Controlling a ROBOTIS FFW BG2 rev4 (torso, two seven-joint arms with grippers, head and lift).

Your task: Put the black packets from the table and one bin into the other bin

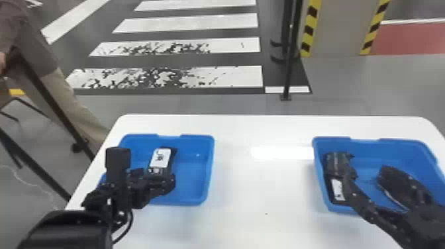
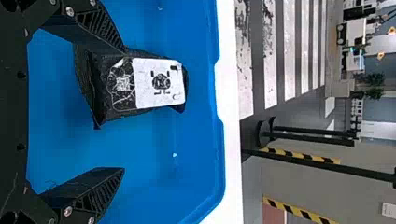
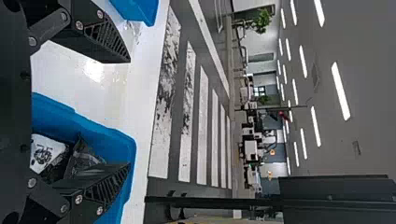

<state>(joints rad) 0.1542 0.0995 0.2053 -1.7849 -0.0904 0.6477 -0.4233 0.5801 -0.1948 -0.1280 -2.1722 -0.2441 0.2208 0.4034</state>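
My left gripper (image 1: 154, 178) is low over the left blue bin (image 1: 208, 175), its fingers apart. A black packet with a white label (image 1: 161, 158) lies in that bin. In the left wrist view, my left gripper (image 2: 123, 110) is open, and the packet (image 2: 159, 83) lies nearest its upper finger, ungripped. My right gripper (image 1: 367, 170) stands over the right blue bin (image 1: 407, 149). A labelled packet (image 1: 338, 190) lies by that bin's left wall. In the right wrist view, my right gripper (image 3: 129, 113) is open, with a labelled packet (image 3: 46, 154) and dark wrapping (image 3: 84, 156) inside the bin.
A white table (image 1: 261, 185) carries both bins, with a wide stretch of its top between them. A person stands beyond the table's left side. Behind it are a thin black post (image 1: 288, 66) and a striped column (image 1: 341, 26).
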